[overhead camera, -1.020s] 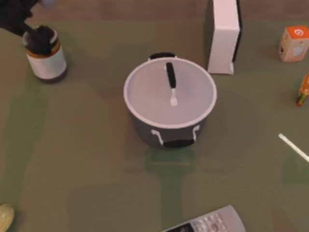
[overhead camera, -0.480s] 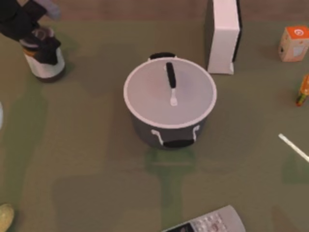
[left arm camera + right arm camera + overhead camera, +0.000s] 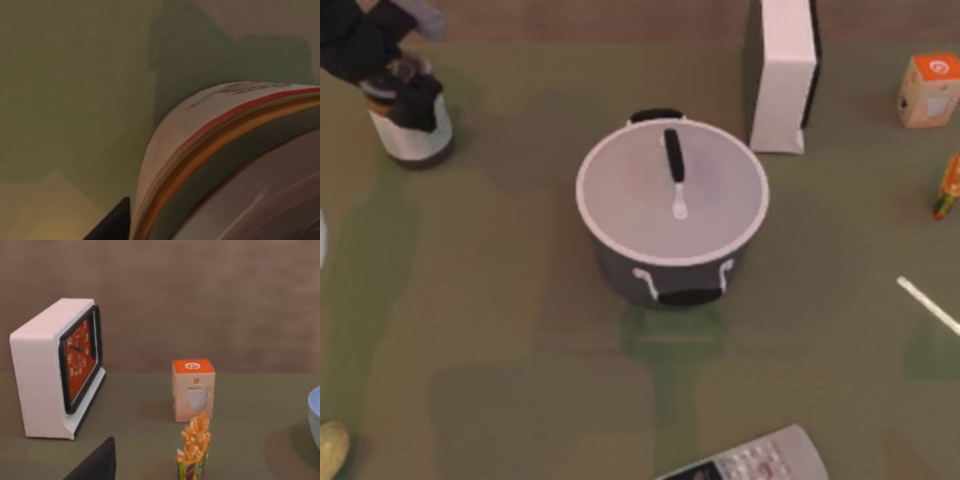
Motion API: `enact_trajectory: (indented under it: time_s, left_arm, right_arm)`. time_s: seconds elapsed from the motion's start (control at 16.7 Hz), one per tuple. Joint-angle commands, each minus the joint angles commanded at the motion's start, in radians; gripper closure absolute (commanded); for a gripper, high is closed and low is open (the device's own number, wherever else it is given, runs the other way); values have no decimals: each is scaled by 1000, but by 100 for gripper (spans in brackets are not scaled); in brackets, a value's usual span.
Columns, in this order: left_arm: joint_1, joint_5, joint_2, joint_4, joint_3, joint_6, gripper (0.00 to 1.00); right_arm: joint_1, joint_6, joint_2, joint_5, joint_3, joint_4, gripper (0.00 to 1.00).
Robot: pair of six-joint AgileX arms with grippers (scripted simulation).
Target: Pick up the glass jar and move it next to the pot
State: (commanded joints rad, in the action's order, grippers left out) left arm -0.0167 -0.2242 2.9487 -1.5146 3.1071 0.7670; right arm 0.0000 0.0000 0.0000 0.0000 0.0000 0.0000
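The glass jar (image 3: 417, 137) stands at the table's far left, and only its white label and dark base show below my left gripper (image 3: 404, 92). That gripper is down over the lid and shut on the jar. In the left wrist view the jar (image 3: 200, 135) fills the lower right with its label, orange-brown band and dark lid, and one dark finger (image 3: 112, 225) lies against its side. The grey pot (image 3: 670, 215), pale lid and black handles, sits at mid-table, well to the right of the jar. My right gripper is out of the top view; its wrist view shows one dark finger (image 3: 97, 465), open.
A white clock box (image 3: 782, 75) stands behind the pot on the right. A small orange box (image 3: 930, 90), a colourful snack pack (image 3: 948, 188) and a white strip (image 3: 928, 305) lie at the right. A remote (image 3: 750, 460) lies at the front edge, with a yellowish object (image 3: 330, 450) at the front left.
My left gripper came down over the jar's lid during the last second and has held nearly still since. The jar stays in place on the table.
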Motion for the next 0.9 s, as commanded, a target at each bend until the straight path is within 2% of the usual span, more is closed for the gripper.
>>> enact_trajectory:
  time_s: [0.36, 0.9]
  left_arm:
    - [0, 0, 0, 0, 0, 0, 98]
    - [-4, 0, 0, 0, 0, 2, 100]
  right_arm:
    - [0, 0, 0, 0, 0, 0, 0]
    - [0, 0, 0, 0, 0, 0, 0]
